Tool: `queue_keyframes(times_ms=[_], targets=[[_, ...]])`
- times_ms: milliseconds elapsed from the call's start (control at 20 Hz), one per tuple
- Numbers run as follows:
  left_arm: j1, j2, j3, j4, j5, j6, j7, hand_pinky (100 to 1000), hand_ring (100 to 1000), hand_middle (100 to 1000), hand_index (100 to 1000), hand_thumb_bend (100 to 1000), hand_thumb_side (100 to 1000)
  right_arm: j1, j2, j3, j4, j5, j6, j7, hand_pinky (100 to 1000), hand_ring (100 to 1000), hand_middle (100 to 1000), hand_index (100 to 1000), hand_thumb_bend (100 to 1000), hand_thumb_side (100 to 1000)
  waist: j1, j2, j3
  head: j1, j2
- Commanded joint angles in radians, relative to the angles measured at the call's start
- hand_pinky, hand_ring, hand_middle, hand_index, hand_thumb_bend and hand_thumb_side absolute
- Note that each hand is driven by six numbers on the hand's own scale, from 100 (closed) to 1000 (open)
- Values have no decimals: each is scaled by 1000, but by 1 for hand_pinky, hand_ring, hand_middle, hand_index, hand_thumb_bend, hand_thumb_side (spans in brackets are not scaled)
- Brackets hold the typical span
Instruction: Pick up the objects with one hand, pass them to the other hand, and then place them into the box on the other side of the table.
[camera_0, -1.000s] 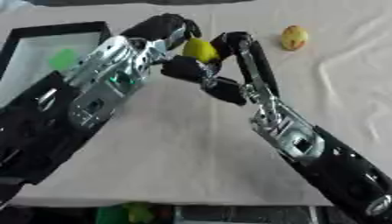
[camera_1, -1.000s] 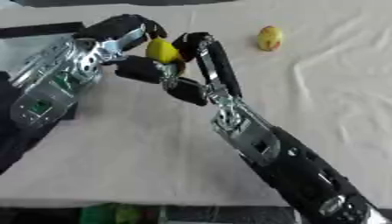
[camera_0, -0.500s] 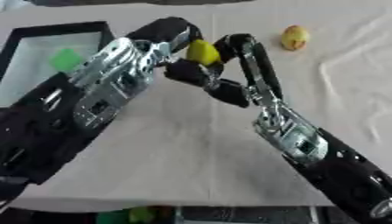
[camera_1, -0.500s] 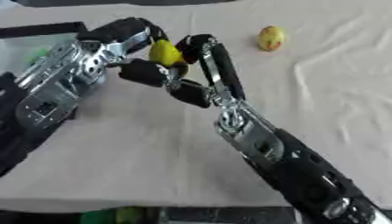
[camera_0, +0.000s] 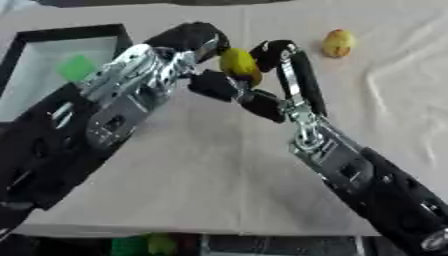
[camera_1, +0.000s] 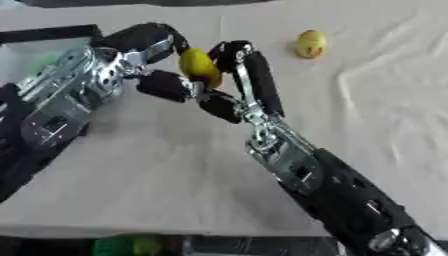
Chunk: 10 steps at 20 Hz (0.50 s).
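Note:
A yellow lemon-shaped object (camera_0: 240, 65) is held above the table between both hands. My left hand (camera_0: 188, 45) comes in from the left and curls its fingers round the object's left side. My right hand (camera_0: 282, 62) rises from the lower right and curls round its right side. A second yellow-and-red fruit (camera_0: 338, 43) lies on the cloth at the far right. The black-rimmed box (camera_0: 19, 54) stands at the far left with a green object (camera_0: 76, 67) inside; my left arm hides part of it.
A cream cloth (camera_0: 385, 95) covers the table and is wrinkled on the right. Green and yellow things (camera_0: 144, 244) show below the table's front edge.
Both hands stay joined on the yellow object; the pair has drifted slightly right and the left hand's fingers have closed further round it.

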Motion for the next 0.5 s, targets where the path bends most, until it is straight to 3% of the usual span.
queue_keyframes(times_ms=[50, 200, 400, 500], targets=[[-16, 20, 13, -12, 6, 99, -80, 827, 816, 719, 696, 206, 449, -13, -9, -7, -8, 8, 7, 1, 533, 493, 351, 488, 100, 100, -2, -26, 1, 2, -9], [-14, 16, 14, -12, 29, 110, -51, 814, 809, 703, 695, 194, 442, -13, -9, -5, -8, 8, 4, 4, 533, 492, 351, 488, 100, 100, -2, -26, -1, 3, -10], [-14, 11, 10, -3, 61, 120, -18, 812, 808, 702, 705, 205, 588, -13, -9, -4, -8, 7, 1, 6, 533, 491, 350, 488, 100, 100, -2, -25, -2, 4, -9], [-14, 6, 10, 3, 76, 124, -5, 807, 804, 695, 697, 192, 611, -13, -10, -3, -9, 8, -1, 6, 533, 491, 350, 488, 100, 100, -2, -25, -3, 4, -9]])
